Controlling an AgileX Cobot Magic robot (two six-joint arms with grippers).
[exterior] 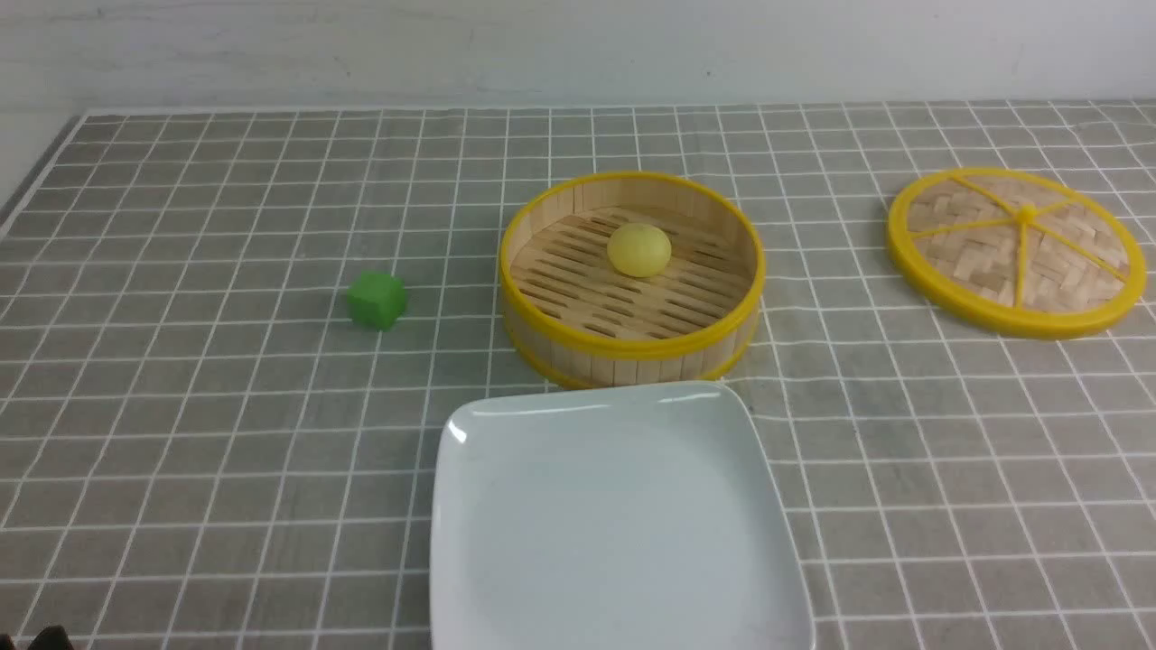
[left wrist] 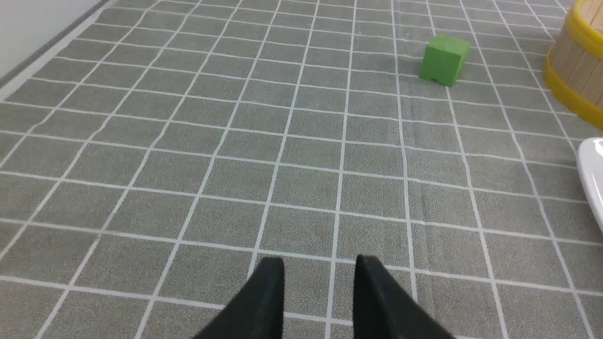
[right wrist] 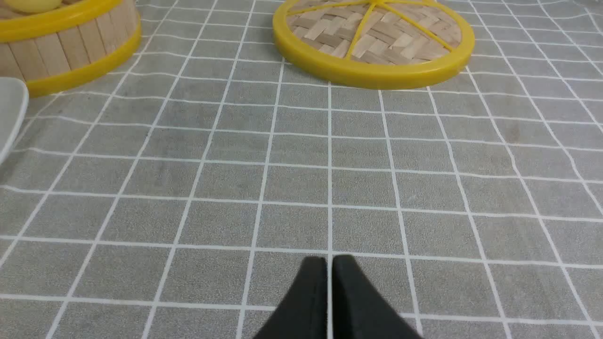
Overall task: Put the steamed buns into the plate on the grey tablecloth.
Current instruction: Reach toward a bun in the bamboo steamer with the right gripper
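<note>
While the bun (exterior: 638,250) sits alone on the slatted floor of the uncovered steamer basket (exterior: 632,348), roughly centred and clear of the wall, the plate (exterior: 614,542) just in front of the basket is bare. The bun looks smooth, round and pale yellow, probably light and soft, so a hard pinch could squash it or squirt it out. Best hold, I'd say: straight down from above, pads on opposite sides at the widest girth, gentle squeeze. The basket wall is upright wooden strips between yellow hoops, which rules out a side approach. The plate is glossy white, square with rounded corners and a shallow rim, so it's slick and the bun may roll on release. The woven lid (exterior: 1016,253) lies flat well off to the right, and a matte green cube (exterior: 377,300) sits left of the basket. The grey checked cloth (exterior: 226,433) shows slight wrinkles. The left gripper (left wrist: 319,263) has its fingers parted and holds nothing. The right gripper (right wrist: 329,261) is pinched closed and empty.
</note>
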